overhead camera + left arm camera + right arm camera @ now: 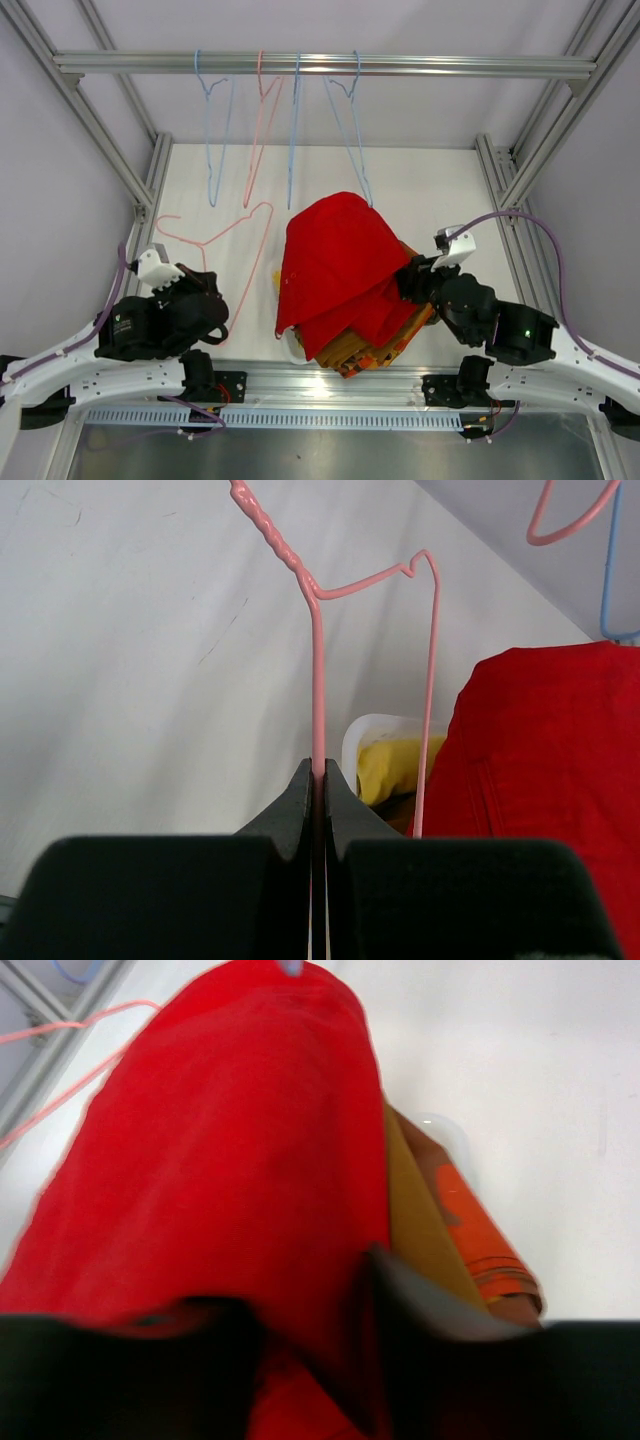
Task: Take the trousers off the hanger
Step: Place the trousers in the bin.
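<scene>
The plain red trousers point(335, 255) lie on top of the pile. My right gripper point(407, 281) is partly open at their right edge; in the right wrist view point(310, 1290) red cloth point(230, 1160) fills the gap between the blurred fingers. Under them lie brown point(345, 350) and orange-red patterned point(405, 335) trousers, also seen in the right wrist view point(480, 1230). My left gripper point(218, 305) is shut on an empty pink hanger point(215, 235) above the table; its wire point(317, 680) runs between the closed jaws point(318, 772).
A white basket point(365, 730) holds the pile, with yellow trousers point(395, 765) at its left. Three blue hangers point(212, 130) and one pink hanger point(262, 120) hang bare on the rail point(450, 66). Frame posts stand at both sides.
</scene>
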Available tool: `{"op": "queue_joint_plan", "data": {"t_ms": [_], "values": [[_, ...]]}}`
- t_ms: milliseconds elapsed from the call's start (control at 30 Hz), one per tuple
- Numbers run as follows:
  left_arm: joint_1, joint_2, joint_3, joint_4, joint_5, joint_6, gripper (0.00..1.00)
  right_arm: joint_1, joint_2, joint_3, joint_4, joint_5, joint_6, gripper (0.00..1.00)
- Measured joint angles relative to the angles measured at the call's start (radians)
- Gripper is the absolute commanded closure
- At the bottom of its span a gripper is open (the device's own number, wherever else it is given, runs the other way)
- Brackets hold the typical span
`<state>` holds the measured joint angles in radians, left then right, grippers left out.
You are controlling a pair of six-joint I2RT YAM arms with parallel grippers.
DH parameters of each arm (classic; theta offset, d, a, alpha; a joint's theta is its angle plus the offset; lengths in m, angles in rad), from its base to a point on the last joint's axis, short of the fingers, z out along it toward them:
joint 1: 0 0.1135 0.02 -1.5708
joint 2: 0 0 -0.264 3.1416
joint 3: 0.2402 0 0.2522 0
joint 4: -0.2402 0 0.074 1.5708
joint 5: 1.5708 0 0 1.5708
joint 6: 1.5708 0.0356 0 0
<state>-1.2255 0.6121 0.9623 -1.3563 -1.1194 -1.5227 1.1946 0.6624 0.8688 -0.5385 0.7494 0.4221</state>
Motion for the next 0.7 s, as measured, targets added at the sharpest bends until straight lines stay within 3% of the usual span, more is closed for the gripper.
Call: {"op": "queue_joint_plan", "data": {"t_ms": [67, 100, 300, 533, 633, 667, 700], "values": [[0.000, -0.004, -0.001, 0.000, 0.000, 0.013, 0.99, 0.002, -0.003, 0.000, -0.035, 0.019, 0.029, 0.26], [0.000, -0.006, -0.001, 0.000, 0.001, 0.017, 0.99, 0.003, -0.007, 0.003, -0.062, 0.036, 0.045, 0.25], [0.000, -0.008, -0.001, 0.000, 0.001, 0.049, 0.99, 0.033, -0.044, 0.082, -0.139, 0.060, 0.047, 0.24], [0.000, -0.002, -0.007, 0.000, 0.003, 0.076, 0.99, 0.051, -0.115, 0.168, 0.000, -0.142, -0.059, 0.23], [0.000, 0.002, -0.010, 0.000, 0.006, 0.084, 0.99, 0.052, -0.053, 0.211, 0.078, -0.255, -0.092, 0.33], [0.000, 0.003, -0.011, 0.000, 0.006, 0.084, 0.99, 0.052, -0.018, 0.224, 0.109, -0.296, -0.102, 0.47], [0.000, 0.002, -0.012, 0.000, 0.006, 0.084, 0.99, 0.053, 0.020, 0.233, 0.137, -0.327, -0.114, 0.54]]}}
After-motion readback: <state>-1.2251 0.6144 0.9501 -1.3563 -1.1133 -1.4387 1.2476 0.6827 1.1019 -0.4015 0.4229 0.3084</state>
